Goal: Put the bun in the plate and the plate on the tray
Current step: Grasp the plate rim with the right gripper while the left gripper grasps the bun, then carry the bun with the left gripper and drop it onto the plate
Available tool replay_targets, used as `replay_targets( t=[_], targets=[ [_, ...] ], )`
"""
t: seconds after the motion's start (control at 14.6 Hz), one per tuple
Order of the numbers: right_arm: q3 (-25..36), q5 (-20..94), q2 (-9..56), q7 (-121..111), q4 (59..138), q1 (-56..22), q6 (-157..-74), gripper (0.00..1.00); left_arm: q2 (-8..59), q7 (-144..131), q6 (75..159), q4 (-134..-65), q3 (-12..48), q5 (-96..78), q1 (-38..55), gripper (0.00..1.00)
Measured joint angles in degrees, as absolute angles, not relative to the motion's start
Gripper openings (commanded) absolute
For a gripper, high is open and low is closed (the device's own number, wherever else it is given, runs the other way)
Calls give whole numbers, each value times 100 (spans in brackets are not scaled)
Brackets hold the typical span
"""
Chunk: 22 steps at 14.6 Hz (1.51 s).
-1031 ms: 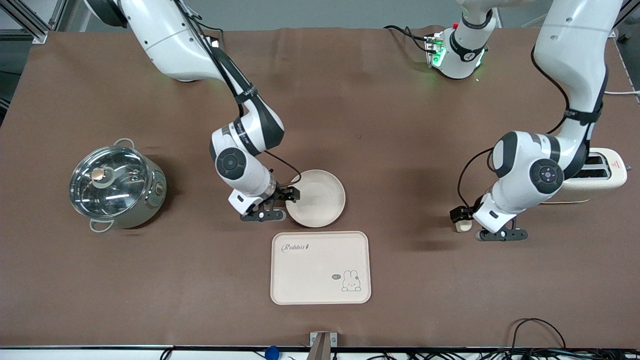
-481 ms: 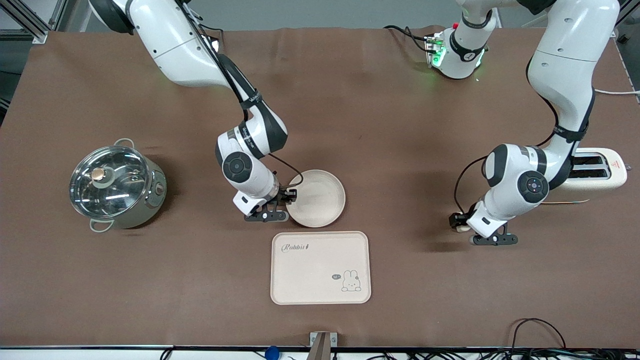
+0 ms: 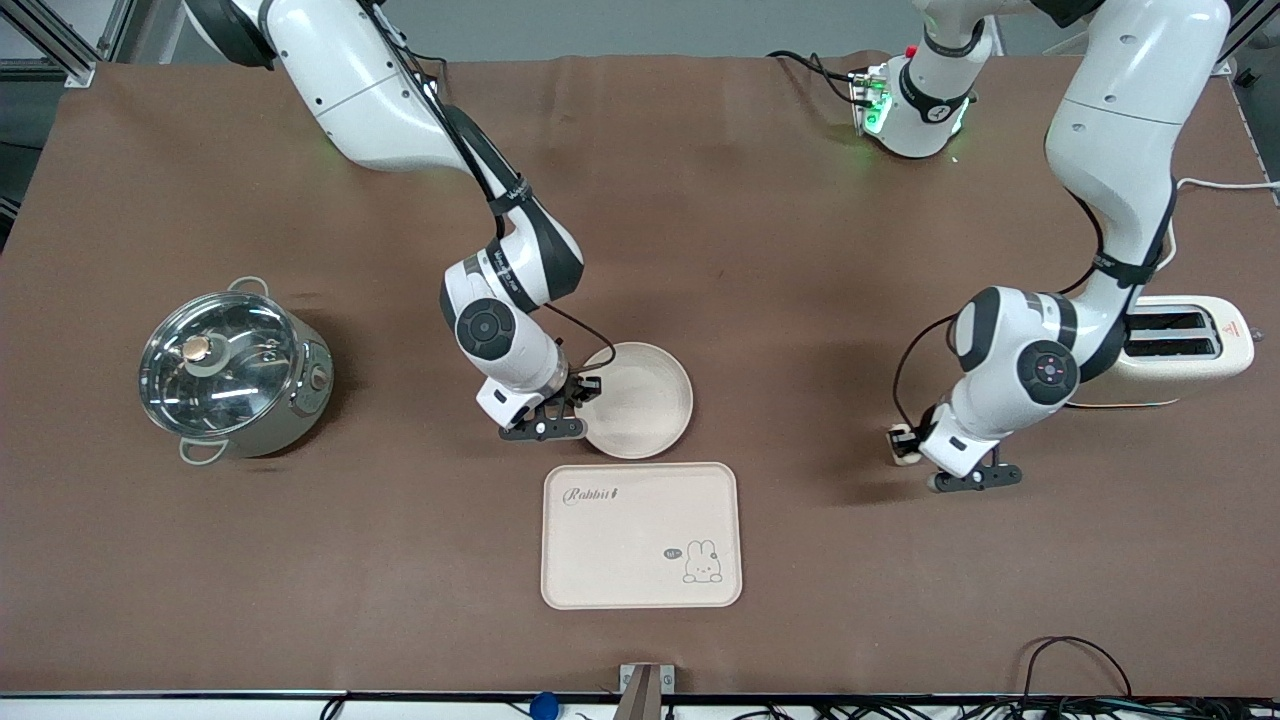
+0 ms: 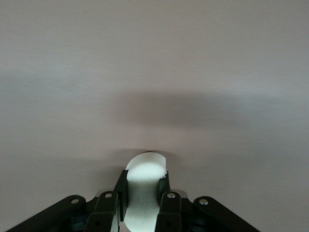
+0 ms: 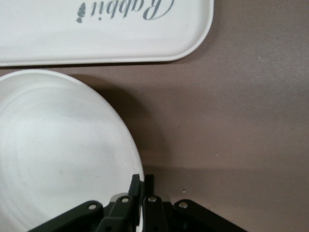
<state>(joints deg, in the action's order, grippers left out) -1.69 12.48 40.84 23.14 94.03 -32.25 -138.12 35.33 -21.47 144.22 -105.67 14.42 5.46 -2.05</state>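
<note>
Front view: the plate (image 3: 640, 400) sits just beside the tray's (image 3: 641, 535) edge, farther from the camera than the tray, and is not on it. The right gripper (image 3: 578, 400) is at the plate's rim, on the side toward the right arm's end of the table. The left gripper (image 3: 912, 447) hangs low over bare tablecloth toward the left arm's end, well apart from the plate, with the bun (image 3: 906, 448) showing as a pale lump at its tip. A lidded pot (image 3: 232, 372) and a toaster (image 3: 1190, 349) stand off to either end and play no part here.

Left wrist view: the bun (image 4: 144, 186) is clamped between the two fingers (image 4: 121, 192) of the left gripper (image 4: 143, 193). Only tablecloth lies ahead of it.

Right wrist view: the right gripper (image 5: 142, 186) has its fingers (image 5: 134, 186) pinched together on the plate's (image 5: 58, 150) rim. The tray (image 5: 96, 34) lies just ahead, with a narrow strip of cloth between it and the plate.

Status, as judged: both objects are gripped, and neither placement is complete. Remaining: bun into plate, plate onto tray.
</note>
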Motion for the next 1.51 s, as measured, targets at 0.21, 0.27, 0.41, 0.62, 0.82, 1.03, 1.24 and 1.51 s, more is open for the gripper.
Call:
replay_targets(
  t=[0.21, 0.27, 0.41, 0.62, 0.82, 1.03, 1.24, 1.51],
  targets=[
    [-322, 1336, 4074, 2314, 9275, -3154, -13813, 0, 3490, -3250, 14388, -10367, 1964, 549, 9, 28],
    [-365, 1341, 4074, 2314, 9243, -3127, -13813, 0, 3481, -3643, 14366, -10299, 2072, 550, 153, 28],
    [-395, 1342, 4075, 2314, 9225, -3103, -13813, 0, 3480, -4480, 14356, -10169, 2142, 550, 593, 28],
    [-400, 1342, 4075, 2314, 9225, -3094, -13809, 0, 3590, -5804, 14351, -9898, 2144, 550, 1337, 29],
    [-402, 1342, 4075, 2314, 9224, -3086, -13808, 0, 3977, -6658, 14349, -9501, 2139, 550, 1853, 30],
    [-402, 1349, 4075, 2321, 9224, -3072, -13819, 0, 4400, -6874, 14363, -9305, 2135, 550, 2056, 50],
    [-400, 1501, 4076, 2425, 9169, -3036, -13888, 0, 4606, -6873, 14399, -9200, 2123, 550, 2037, 100],
    [-405, 1772, 4078, 2439, 8940, -2852, -14269, 0, 4457, -6870, 14341, -8788, 2109, 550, 1978, 100]
  ],
)
